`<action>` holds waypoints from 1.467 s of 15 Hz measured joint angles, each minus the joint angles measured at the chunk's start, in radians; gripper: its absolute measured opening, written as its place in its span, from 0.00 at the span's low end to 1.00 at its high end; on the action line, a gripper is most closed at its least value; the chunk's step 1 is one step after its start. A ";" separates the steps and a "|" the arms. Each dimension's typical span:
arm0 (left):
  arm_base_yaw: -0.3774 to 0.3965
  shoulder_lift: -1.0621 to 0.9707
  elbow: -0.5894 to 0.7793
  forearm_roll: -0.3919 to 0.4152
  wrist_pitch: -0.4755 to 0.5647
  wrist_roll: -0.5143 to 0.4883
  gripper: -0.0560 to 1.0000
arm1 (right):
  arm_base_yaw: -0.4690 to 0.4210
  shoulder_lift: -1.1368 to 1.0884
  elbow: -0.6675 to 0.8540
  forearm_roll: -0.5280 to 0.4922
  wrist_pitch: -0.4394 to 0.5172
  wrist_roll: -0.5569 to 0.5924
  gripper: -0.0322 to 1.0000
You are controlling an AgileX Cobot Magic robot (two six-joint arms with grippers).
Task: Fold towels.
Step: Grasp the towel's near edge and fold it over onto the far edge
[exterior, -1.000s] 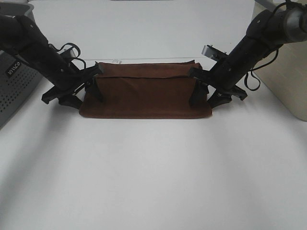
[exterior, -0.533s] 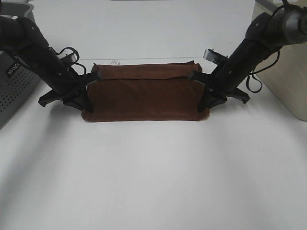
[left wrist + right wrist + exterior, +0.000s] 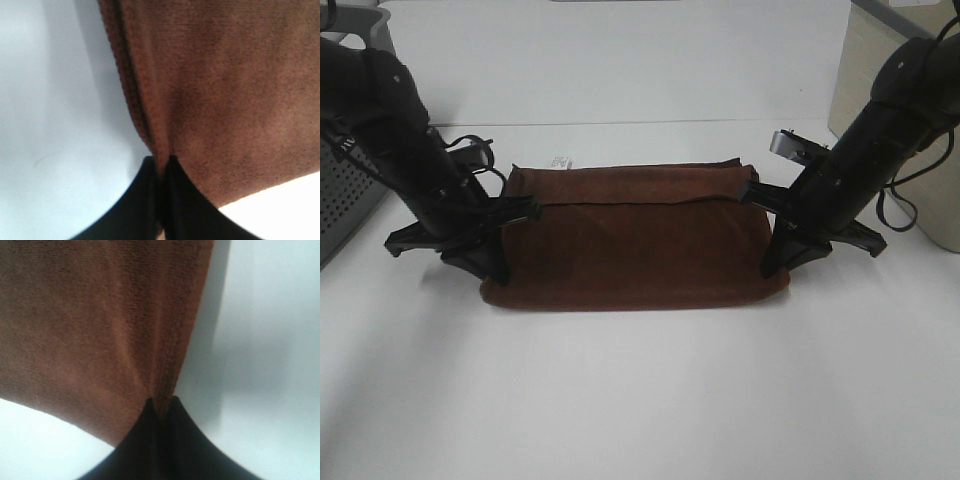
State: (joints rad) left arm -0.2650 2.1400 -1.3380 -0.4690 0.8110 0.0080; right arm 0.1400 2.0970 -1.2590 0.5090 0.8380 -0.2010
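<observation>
The left hand (image 3: 160, 167) is found clenched on the side hem of the towel (image 3: 635, 245), with a thin ridge of cloth pinched between its two dark fingertips. The right hand (image 3: 161, 407) is found in the same condition on the opposite hem. Both grasps are taken at the very edge, and little cloth is seen inside either pinch.

The towel is located in the middle of the tabletop (image 3: 640, 400), stretched between the two arms. A narrow strip is exposed along its far side, where a small white tag (image 3: 560, 161) is noted at the left corner. A broader panel is laid over it towards the camera. The whole towel is judged to be on its way towards the camera. Whether the near edge rests on the tabletop or is held just clear cannot be told.

Risks are recorded as follows.
- Slippage: a hem could be pulled out of a shallow pinch if the cloth is drawn too taut between the hands.
- Skew: the towel would be pulled crooked if one arm is advanced further than the other.
- Sagging: the middle could be creased if it is left slack.
</observation>
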 joint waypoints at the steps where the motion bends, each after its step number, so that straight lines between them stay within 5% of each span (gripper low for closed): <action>1: 0.000 -0.044 0.067 0.002 -0.028 -0.008 0.06 | 0.000 -0.032 0.057 0.011 -0.023 -0.006 0.03; 6: 0.000 -0.216 0.323 -0.054 -0.155 -0.014 0.06 | 0.001 -0.130 0.285 0.075 -0.098 -0.076 0.03; 11: 0.000 -0.228 0.341 -0.074 -0.203 -0.014 0.06 | 0.001 -0.149 0.275 0.080 -0.107 -0.086 0.03; 22: 0.028 -0.089 -0.029 -0.057 -0.286 -0.070 0.06 | 0.001 -0.032 -0.175 0.073 -0.095 -0.077 0.03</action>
State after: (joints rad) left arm -0.2370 2.0510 -1.3670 -0.5260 0.5250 -0.0620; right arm 0.1410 2.0650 -1.4340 0.5820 0.7430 -0.2780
